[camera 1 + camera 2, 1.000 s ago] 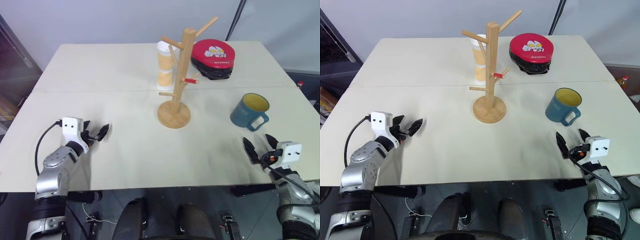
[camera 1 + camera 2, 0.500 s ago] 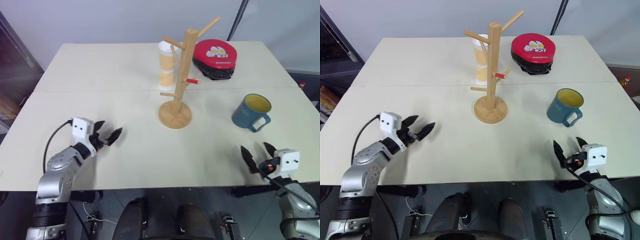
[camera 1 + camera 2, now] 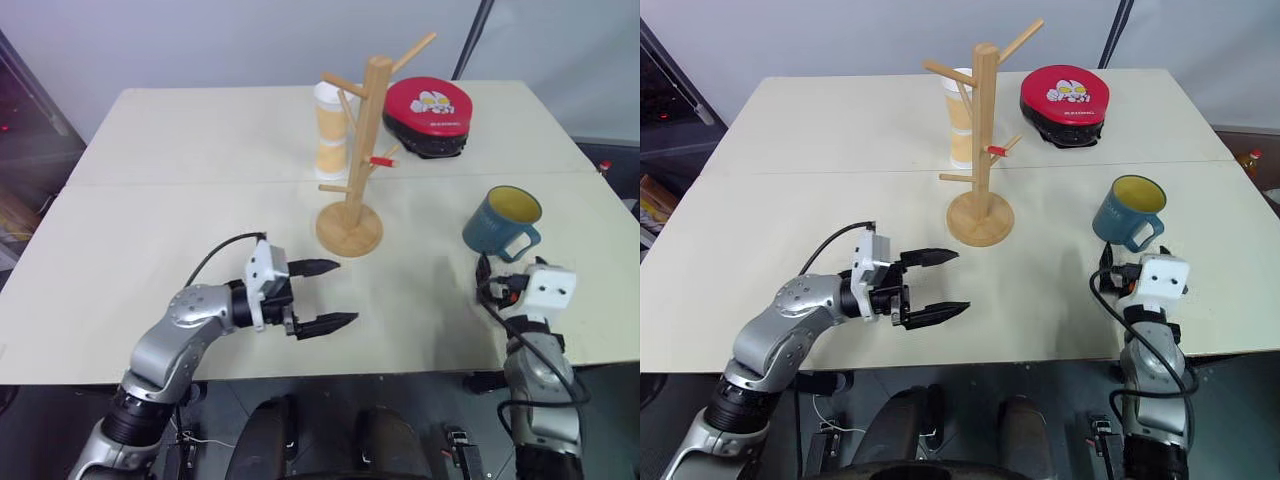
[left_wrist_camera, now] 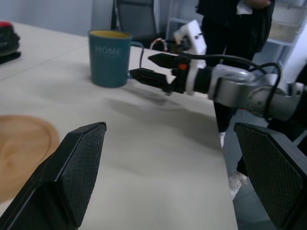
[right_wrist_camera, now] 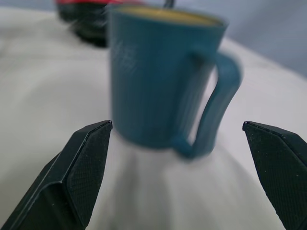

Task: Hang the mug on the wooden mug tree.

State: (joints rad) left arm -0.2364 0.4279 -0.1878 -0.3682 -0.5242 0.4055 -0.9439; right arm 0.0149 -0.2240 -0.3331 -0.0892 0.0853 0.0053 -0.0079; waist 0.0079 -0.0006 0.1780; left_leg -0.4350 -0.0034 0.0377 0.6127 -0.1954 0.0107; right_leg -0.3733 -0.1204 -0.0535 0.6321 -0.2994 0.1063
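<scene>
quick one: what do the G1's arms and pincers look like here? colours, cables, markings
Both arms are silver-grey metal with rounded joint housings and black sections. The left pincer and the right pincer each have two black tapered fingers with textured pads. Each wrist has a white boxy camera block and a looping black cable. The right wrist shows a small orange-red mark. No lettering visible.

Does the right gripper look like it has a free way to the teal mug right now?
Probably yes. The right gripper is open and points at the mug, with only bare table between them.

Teal mug with yellow inside; light wooden mug tree, 1 red-tipped peg.
</scene>
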